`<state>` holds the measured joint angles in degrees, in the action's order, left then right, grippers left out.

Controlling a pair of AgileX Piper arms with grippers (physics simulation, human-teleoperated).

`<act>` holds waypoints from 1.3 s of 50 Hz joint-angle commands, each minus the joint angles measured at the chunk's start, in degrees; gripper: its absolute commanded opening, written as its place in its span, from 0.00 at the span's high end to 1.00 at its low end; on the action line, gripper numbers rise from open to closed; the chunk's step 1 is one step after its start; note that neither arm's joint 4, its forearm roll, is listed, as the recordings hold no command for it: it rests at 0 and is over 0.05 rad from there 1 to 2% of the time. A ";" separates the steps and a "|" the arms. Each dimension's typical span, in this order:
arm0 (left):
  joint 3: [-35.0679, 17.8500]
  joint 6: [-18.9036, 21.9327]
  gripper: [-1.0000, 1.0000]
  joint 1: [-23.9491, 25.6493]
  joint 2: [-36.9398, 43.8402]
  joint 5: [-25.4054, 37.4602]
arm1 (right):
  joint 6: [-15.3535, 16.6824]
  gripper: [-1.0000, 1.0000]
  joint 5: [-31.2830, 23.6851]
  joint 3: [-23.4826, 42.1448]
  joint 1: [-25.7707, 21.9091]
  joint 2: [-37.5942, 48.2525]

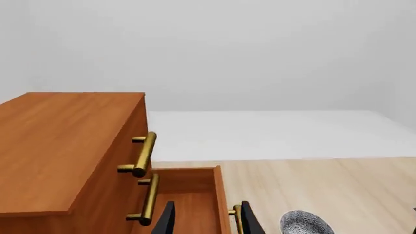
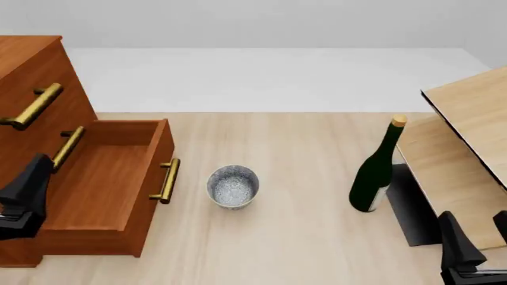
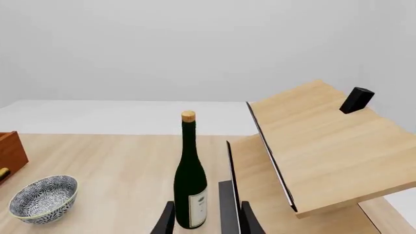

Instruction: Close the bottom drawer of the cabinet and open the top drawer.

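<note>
Currently: bottom drawer (image 2: pixel 119 178) of cabinet (image 2: pixel 32 65) pulled fully out; top drawer (image 2: pixel 35 89) shut. Left gripper (image 1: pixel 205 219), fingers apart, empty, above the open box. Advice: press squarely on its brass handle (image 2: pixel 166 180).

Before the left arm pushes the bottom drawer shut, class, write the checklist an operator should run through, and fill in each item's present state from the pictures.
1. Bottom drawer pulled out and needing the push: ok.
2. Drawer bare inside, nothing to jam it: ok as far as the front view shows.
3. Bowl clear of the drawer front: ok, it stands apart, beside the handle.
4. Left gripper placed at the drawer front: not ok, it hangs over the drawer's near corner by the cabinet.
5. Top drawer shut, left for later: ok.
6. Right gripper and bottle out of the way: ok, far on the other side.
</note>
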<state>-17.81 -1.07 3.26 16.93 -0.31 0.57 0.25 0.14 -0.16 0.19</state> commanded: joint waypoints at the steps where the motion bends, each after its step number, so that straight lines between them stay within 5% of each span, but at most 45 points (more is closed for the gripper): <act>1: -11.38 -1.11 0.00 3.78 9.43 3.71 | -0.15 0.00 0.03 0.01 0.05 0.05; 12: -18.37 -3.06 0.00 11.10 18.11 7.87 | -0.26 0.00 -0.06 0.02 -0.12 -0.01; 20: -22.97 -12.41 0.00 15.44 24.41 11.67 | -0.47 0.00 0.03 0.06 -0.33 0.02; 21: -24.71 -10.13 0.00 15.17 26.28 13.30 | -0.47 0.00 0.07 0.07 -0.25 0.03; 27: -29.32 -11.92 0.00 17.80 30.75 18.14 | -0.49 0.00 -0.03 0.03 -0.55 0.08; 40: -30.71 -13.60 0.00 21.44 40.40 23.04 | -0.23 0.00 -0.05 0.00 -0.24 -0.01; 65: -31.01 -17.71 0.00 27.60 45.53 28.22 | -0.81 0.00 -0.51 0.02 -0.59 -0.03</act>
<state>-49.14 -17.62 29.52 59.80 26.21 0.00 -0.08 0.15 -0.68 0.15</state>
